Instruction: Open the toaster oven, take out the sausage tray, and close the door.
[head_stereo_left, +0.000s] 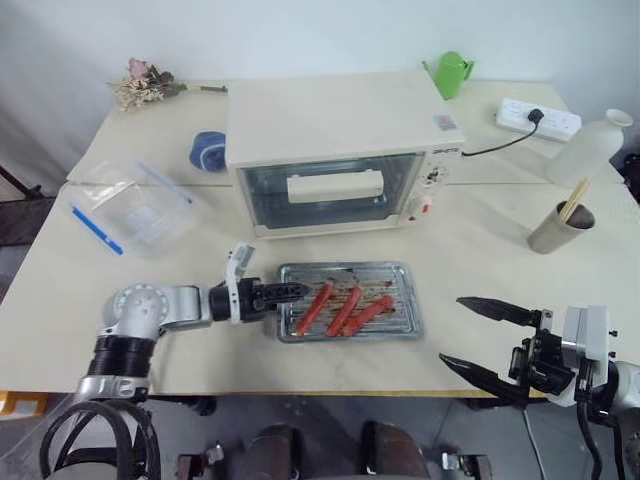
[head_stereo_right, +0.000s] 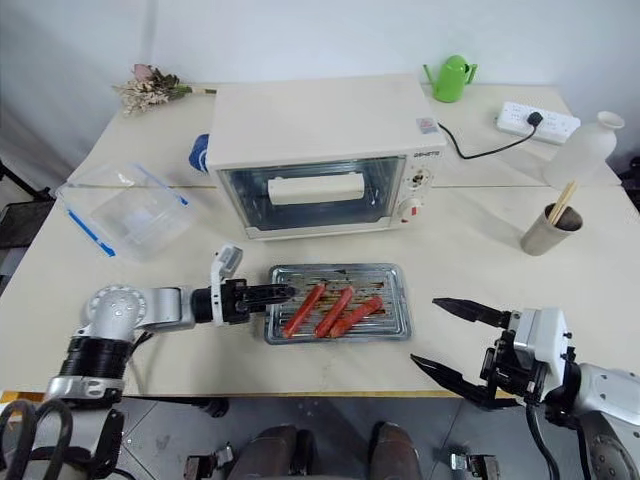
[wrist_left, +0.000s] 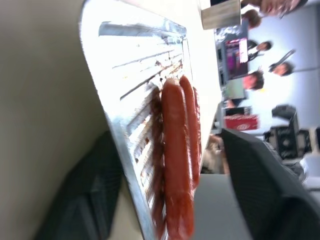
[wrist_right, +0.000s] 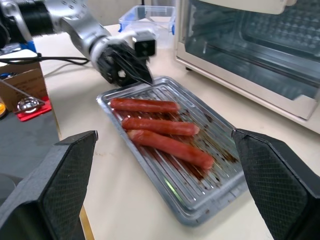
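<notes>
The sausage tray sits on the bench at centre frame, just below the toaster oven, whose door is closed. The left end effector straddles the tray's left rim, fingers apart — released. The right end effector, lower right, gapes empty.

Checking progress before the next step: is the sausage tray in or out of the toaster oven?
Out. The sausage tray lies flat on the table in front of the toaster oven.
</notes>
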